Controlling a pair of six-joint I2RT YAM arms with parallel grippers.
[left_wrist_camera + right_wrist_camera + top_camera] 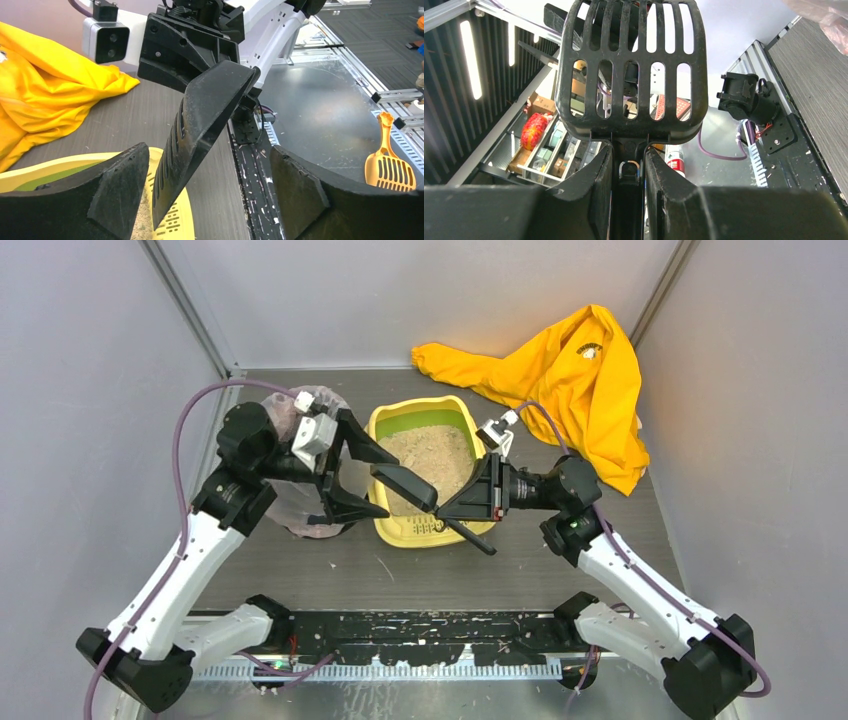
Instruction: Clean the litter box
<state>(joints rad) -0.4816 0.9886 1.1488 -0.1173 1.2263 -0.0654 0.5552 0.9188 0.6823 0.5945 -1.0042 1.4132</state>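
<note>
The litter box [458, 420], a yellow tray with a green inner wall and beige litter, sits mid-table. Its slotted front lip shows in the left wrist view [172, 220]. My right gripper [452, 508] is shut on the handle of a black slotted scoop [405, 485] and holds it tilted over the box's front edge. In the right wrist view the scoop [631, 65] looks empty, with its handle clamped in that gripper [629, 165]. My left gripper [388, 483] is open, its fingers either side of the scoop head [200, 130] without touching it. The left gripper [210, 165] holds nothing.
A round bin with a translucent bag [300, 505] stands left of the box, mostly hidden by my left arm. A yellow garment [570, 370] lies at the back right. An orange scoop [390, 165] lies beyond the table's near edge. Grey walls close three sides.
</note>
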